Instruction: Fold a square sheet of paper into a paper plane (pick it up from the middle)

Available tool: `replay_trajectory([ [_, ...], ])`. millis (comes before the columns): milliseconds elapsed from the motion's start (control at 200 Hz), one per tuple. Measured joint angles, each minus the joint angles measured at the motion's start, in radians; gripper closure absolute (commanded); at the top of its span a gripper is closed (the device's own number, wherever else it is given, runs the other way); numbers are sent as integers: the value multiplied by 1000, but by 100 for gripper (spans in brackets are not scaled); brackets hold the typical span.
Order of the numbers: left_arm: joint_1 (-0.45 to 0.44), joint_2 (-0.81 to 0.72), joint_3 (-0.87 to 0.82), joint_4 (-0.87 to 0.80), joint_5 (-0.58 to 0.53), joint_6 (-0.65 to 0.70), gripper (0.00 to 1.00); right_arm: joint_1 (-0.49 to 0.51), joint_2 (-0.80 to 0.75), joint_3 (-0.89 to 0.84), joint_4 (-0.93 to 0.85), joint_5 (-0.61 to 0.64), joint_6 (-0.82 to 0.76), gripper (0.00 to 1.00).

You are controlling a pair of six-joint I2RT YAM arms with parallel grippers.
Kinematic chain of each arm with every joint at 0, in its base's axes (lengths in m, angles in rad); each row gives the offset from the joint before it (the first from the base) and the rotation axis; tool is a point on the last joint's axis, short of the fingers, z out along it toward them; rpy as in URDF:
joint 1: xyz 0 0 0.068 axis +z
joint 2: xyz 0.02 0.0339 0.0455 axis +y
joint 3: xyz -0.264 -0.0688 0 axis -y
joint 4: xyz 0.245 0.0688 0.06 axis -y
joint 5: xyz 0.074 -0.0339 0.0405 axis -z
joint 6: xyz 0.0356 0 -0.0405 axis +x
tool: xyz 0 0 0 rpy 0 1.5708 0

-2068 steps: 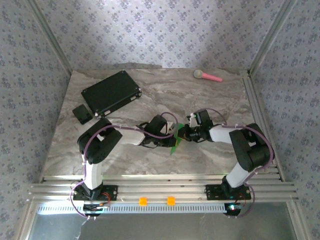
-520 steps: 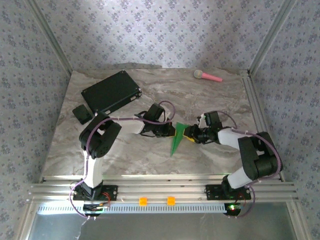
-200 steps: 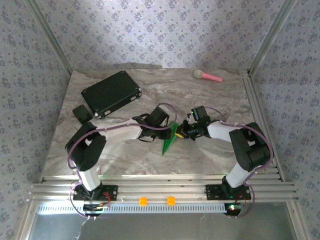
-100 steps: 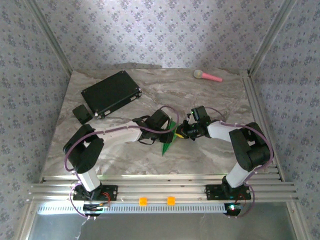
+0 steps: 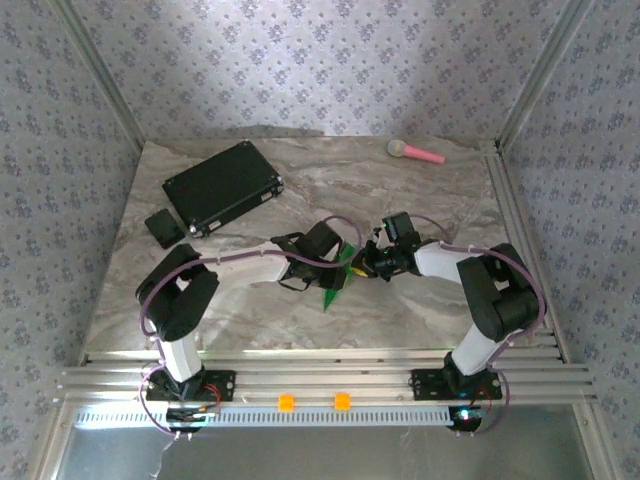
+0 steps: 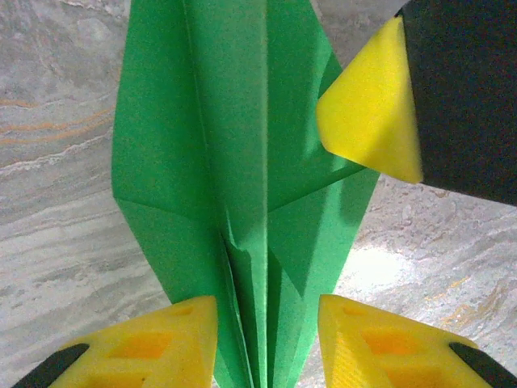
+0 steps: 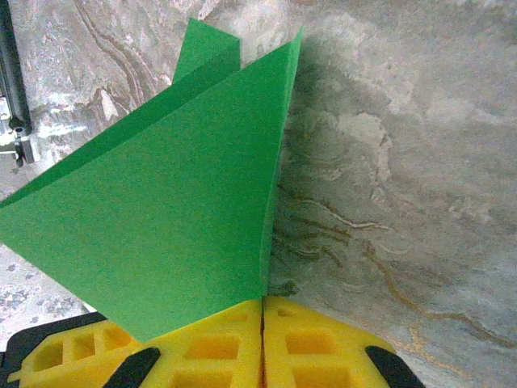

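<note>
The square sheet of paper is folded into a narrow, pointed green paper plane (image 5: 336, 283) with long creases, and it lies with its wings spread on the marble table between both grippers. My left gripper (image 5: 334, 262) is open. In the left wrist view its yellow fingers (image 6: 153, 343) straddle the plane's centre folds (image 6: 258, 202) with a gap on the right side. My right gripper (image 5: 364, 264) is shut on the plane's edge. In the right wrist view its gripper (image 7: 262, 311) has the pads pressed together under the green flap (image 7: 178, 218). The right fingertip (image 6: 367, 113) touches the paper from the upper right.
A black case (image 5: 222, 185) and a small black box (image 5: 163, 228) lie at the back left. A pink-handled microphone toy (image 5: 415, 152) lies at the back right. Aluminium rails (image 5: 320, 378) run along the near edge and the right side (image 5: 510, 220).
The left arm's elbow has swung slightly and its gripper has lifted a bit, jaws a little wider. The right gripper holds the paper in the same place.
</note>
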Motion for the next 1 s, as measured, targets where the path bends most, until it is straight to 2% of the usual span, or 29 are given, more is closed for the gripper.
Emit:
replay_trajectory([
  [695,0,63,35,-9,-8,24,71,-2,0,0,0,-8,0,90],
  [999,0,86,44,-10,-11,27,80,-3,4,0,0,-15,0,89],
])
